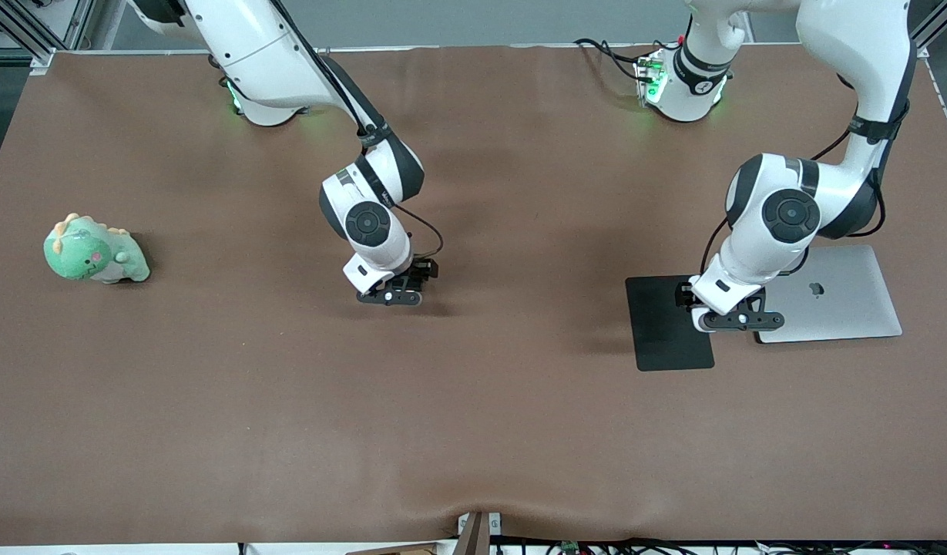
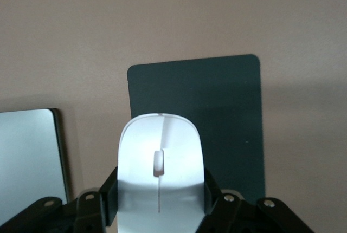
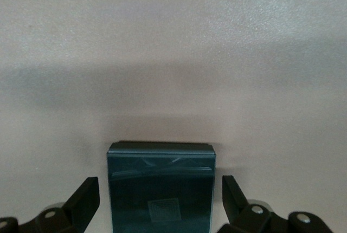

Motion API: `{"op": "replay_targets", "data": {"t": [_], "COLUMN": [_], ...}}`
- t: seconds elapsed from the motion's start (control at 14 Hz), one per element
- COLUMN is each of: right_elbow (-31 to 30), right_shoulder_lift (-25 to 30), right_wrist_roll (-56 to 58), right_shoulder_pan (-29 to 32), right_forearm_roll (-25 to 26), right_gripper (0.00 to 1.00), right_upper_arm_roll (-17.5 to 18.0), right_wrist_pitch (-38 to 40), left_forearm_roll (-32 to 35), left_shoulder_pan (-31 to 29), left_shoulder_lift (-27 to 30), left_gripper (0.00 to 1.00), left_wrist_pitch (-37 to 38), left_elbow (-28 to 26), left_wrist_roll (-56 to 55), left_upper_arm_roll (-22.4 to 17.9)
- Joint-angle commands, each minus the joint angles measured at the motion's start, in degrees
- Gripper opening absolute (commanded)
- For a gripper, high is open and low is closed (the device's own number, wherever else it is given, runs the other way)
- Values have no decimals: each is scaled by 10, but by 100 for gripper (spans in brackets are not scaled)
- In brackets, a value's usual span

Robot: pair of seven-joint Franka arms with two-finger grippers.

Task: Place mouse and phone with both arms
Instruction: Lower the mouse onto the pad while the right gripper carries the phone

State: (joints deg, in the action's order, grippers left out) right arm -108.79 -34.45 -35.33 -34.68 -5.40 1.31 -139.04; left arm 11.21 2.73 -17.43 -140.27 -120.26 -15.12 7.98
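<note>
Over the mouse pad [image 1: 668, 324], the left claw [image 1: 739, 320] grips the mouse [image 2: 160, 176]; the right claw [image 3: 161, 200] straddles the phone [image 3: 160, 187], open.

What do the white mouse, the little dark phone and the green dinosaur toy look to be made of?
Mouse: likely glossy hard plastic; its smooth white shell shows a soft sheen.
Phone: probably glass over a hard body; its dark face shows reflections.
Dinosaur toy: looks like soft plush fabric, matte and rounded, though it is too small to be sure.
</note>
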Motion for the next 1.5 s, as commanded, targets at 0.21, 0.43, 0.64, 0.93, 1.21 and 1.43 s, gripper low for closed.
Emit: {"op": "replay_targets", "data": {"t": [0.21, 0.43, 0.64, 0.93, 1.21, 1.43], "right_elbow": [-11, 2, 21, 20, 16, -4], "right_shoulder_lift": [-2, 10, 32, 72, 93, 119], "right_wrist_roll": [-6, -12, -13, -2, 4, 44], "right_shoulder_pan": [-6, 0, 11, 74, 109, 150], "right_forearm_roll": [9, 7, 6, 6, 6, 6], "right_gripper": [20, 0, 0, 0, 0, 0], "right_upper_arm_roll": [-3, -3, -6, -5, -5, -6], "right_wrist_pitch": [-6, 26, 89, 133, 173, 194], "left_forearm_roll": [-10, -10, -8, -8, -8, -7], "left_shoulder_pan": [-7, -7, -4, -2, -3, -4], "left_shoulder_lift": [-66, -95, -116, -126, -134, -109], "left_gripper": [28, 29, 29, 69, 100, 100], "left_wrist_pitch": [-90, -129, -142, -149, -148, -143], "left_elbow": [-6, -5, -2, 1, 4, 5], "left_wrist_roll": [12, 4, 4, 3, 4, 6], "left_upper_arm_roll": [5, 5, 5, 5, 5, 5]}}
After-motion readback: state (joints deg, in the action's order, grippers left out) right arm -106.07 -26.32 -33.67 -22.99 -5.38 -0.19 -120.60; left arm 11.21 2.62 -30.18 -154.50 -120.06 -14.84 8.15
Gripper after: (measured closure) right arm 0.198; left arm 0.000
